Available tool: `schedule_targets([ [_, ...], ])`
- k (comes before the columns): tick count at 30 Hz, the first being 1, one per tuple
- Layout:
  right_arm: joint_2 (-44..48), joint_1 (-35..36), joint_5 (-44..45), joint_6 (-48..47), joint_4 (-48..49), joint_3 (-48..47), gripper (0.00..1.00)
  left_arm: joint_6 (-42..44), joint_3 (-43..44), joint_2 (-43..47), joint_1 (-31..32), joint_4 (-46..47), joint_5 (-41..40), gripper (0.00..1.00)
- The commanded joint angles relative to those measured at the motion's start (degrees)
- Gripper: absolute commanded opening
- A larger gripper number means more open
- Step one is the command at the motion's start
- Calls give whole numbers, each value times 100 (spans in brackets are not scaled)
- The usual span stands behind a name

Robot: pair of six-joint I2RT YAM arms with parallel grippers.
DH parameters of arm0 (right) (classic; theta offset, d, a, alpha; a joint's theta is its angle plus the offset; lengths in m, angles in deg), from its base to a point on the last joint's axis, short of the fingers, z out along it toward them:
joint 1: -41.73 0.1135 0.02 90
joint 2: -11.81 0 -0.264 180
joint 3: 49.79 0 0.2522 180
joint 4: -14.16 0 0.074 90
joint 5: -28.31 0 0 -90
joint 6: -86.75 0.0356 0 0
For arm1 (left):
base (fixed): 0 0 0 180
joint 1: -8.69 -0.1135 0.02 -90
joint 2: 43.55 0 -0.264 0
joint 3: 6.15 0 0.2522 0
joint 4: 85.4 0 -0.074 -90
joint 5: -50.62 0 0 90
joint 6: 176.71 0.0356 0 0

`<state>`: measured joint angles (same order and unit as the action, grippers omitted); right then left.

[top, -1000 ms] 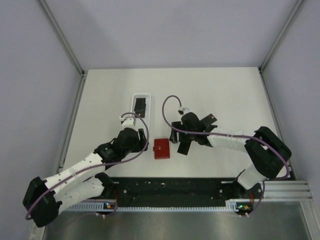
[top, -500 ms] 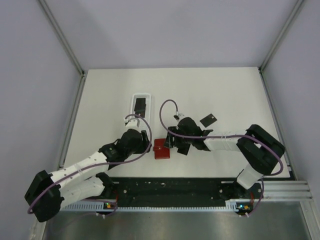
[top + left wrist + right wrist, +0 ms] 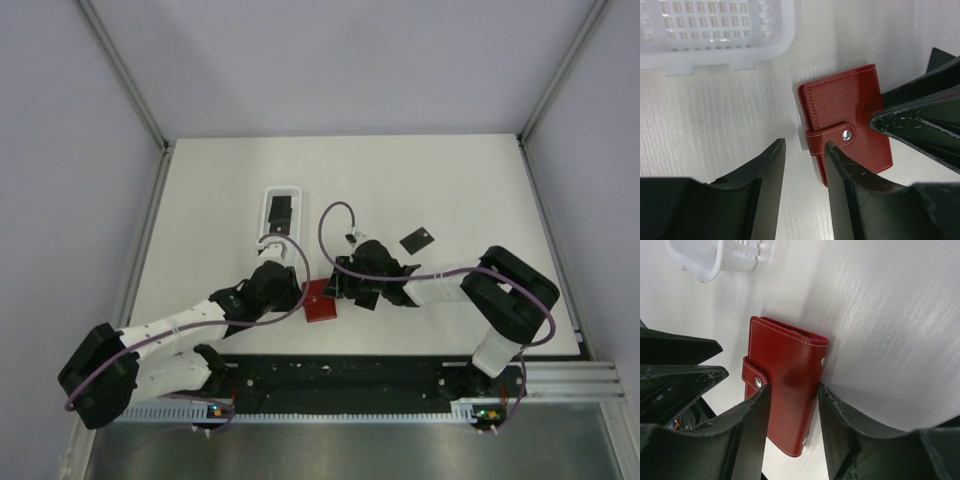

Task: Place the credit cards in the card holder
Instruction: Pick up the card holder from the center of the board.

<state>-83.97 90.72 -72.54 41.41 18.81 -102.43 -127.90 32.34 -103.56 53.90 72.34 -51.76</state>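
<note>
1. top external view: the card holder (image 3: 320, 300) lies closed and flat on the table (image 3: 450, 180), near the front edge, between the two grippers.
2. the left gripper (image 3: 298, 291) meets it from the left and the right gripper (image 3: 341, 285) from the right. the spread of the fingers cannot be read from this view.
3. the white tray (image 3: 266, 215) sits behind the card holder on the left arm's side, with the first credit card (image 3: 281, 210) inside it. the second credit card (image 3: 418, 239) lies on the bare table beyond the right arm, well apart from the card holder.
4. left wrist view: the left gripper (image 3: 805, 147) has its fingers parted, with bare table showing in the gap. the tab edge of the card holder (image 3: 845, 107) reaches into that gap. the finger on the right of the view overlaps the holder's near corner. nothing is clamped.
5. the closure tab is fastened by a metal stud. the right gripper's fingers (image 3: 925, 125) enter from the right, one tip just beside that stud. a corner of the white tray (image 3: 715, 30) fills the upper left.
6. right wrist view: the right gripper (image 3: 792, 390) has its fingers parted and straddles the near part of the card holder (image 3: 787, 360). the holder is wider than the gap and passes under the finger on the left, so it is not clamped. whether the pads touch it cannot be told.
7. the left gripper's fingers (image 3: 675, 375) show at the left edge, beside the tab.
</note>
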Motion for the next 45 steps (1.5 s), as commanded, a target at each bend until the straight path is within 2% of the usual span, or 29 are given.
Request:
schedule_targets([
  [1,-212,93,4,113,-22,204,43,-100,-83,-283,58,541,113,42],
  [12,-274,93,-145,148,145,354,40,-240,-126,-907,225,1025,280,33],
  [17,-344,93,-215,157,250,389,27,-284,-126,-908,304,1034,236,30],
  [19,-344,93,-242,157,303,380,19,-284,-144,-864,313,1025,236,28],
  [22,-283,93,-268,139,365,389,1,-302,-179,-732,313,973,201,26],
  [25,-29,102,-163,34,199,381,0,-311,-92,-390,313,552,78,26],
  [29,533,93,30,-439,-451,241,0,-294,93,452,322,-46,-159,33],
  [33,1053,93,-21,-1509,-1627,-233,0,-74,339,1262,313,-513,-361,51],
  [38,1501,67,-829,-2795,-2579,-639,0,750,322,1878,313,-145,146,60],
  [45,1897,-407,-2787,-3385,-2633,-613,0,1455,181,2151,322,558,1412,65],
])
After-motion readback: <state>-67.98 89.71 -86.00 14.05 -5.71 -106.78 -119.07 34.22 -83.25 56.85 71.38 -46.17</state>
